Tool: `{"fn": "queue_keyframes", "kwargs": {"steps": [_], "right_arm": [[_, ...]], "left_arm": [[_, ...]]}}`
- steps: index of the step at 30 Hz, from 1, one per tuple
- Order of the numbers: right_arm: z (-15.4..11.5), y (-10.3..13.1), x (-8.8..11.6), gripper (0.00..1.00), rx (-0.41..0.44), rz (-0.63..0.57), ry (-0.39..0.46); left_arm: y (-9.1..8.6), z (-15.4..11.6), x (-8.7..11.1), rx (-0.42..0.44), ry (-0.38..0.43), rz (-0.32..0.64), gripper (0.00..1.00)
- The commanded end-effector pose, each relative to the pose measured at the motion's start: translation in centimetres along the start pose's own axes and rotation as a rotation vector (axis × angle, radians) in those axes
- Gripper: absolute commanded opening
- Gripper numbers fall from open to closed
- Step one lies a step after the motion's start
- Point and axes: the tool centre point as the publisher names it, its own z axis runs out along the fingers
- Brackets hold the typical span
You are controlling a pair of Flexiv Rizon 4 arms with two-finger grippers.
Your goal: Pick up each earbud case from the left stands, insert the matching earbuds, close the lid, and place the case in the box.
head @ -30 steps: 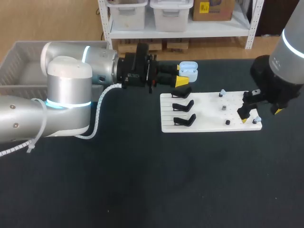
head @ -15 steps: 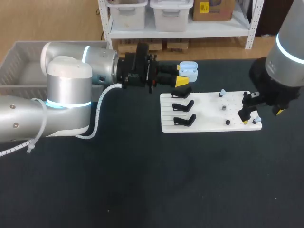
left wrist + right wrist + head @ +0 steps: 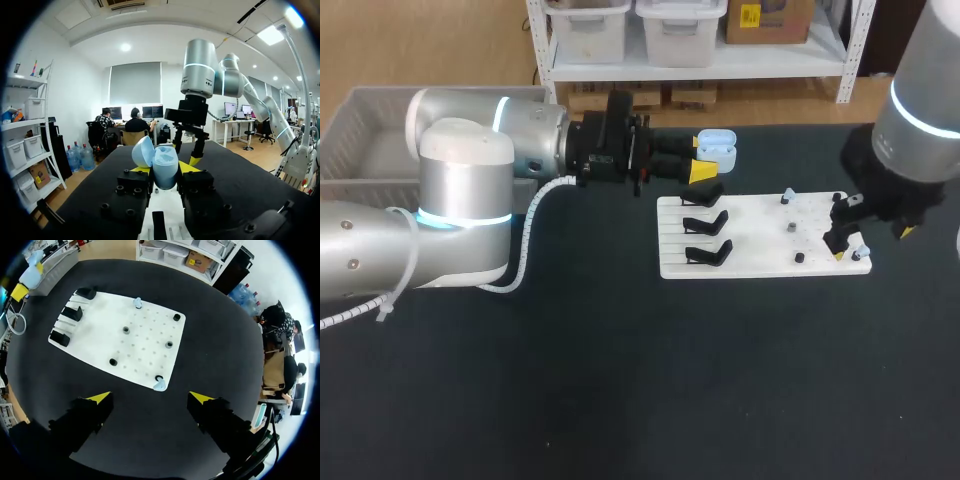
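Nudges right hand (image 3: pixel 150 398), spread wide, slightly toward 10 o'clock above earbud (image 3: pixel 159 385) at 4 o'clock corner of board (image 3: pixel 100 335); pick looks imminent. Keeps left hand (image 3: pixel 165 170) clamped on open earbud case (image 3: pixel 718 147), 11 o'clock off it.

Pale-blue earbud case (image 3: pixel 164 164) — lid open, upright in left gripper (image 3: pixel 165 173); 2 pale-blue earbuds (image 3: pixel 159 384) standing on white board (image 3: pixel 100 335).

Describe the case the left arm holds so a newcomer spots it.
Find the white board on the dark table. Beyond its far left corner, the left pincer grips a pale blue earbud case; unlike the board's tiny earbuds, its lid stands open.
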Motion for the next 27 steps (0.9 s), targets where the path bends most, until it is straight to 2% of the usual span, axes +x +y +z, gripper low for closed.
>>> {"fn": "queue_keyframes", "kwargs": {"steps": [1,8,11,15,17,21,27], "right_arm": [[0.9,-0.4,-0.4,0.97,0.002,-0.006,0.002],[1.6,-0.6,-0.5,0.77,0.003,-0.018,0.006],[2.1,-0.8,-0.3,0.64,-0.003,-0.023,0.010],[2.4,-0.9,-0.2,0.64,-0.006,-0.026,0.013],[2.6,-0.9,-0.2,0.61,-0.005,-0.029,0.014],[3.0,-1.0,-0.3,0.50,0.002,-0.037,0.012],[3.4,-0.9,-0.3,0.46,0.011,-0.044,0.015]], "left_arm": [[0.0,0.0,0.0,0.000,0.001,0.000,0.00],[0.0,0.0,0.0,0.000,0.001,0.000,0.00],[0.0,0.0,0.0,0.000,0.001,0.000,0.00],[0.0,0.0,0.0,0.000,0.001,0.000,0.00],[0.0,0.0,0.0,0.000,0.001,0.000,0.00],[0.0,0.0,0.0,0.000,0.001,0.000,0.00],[0.0,0.0,0.0,0.000,0.001,0.000,0.00]]}}
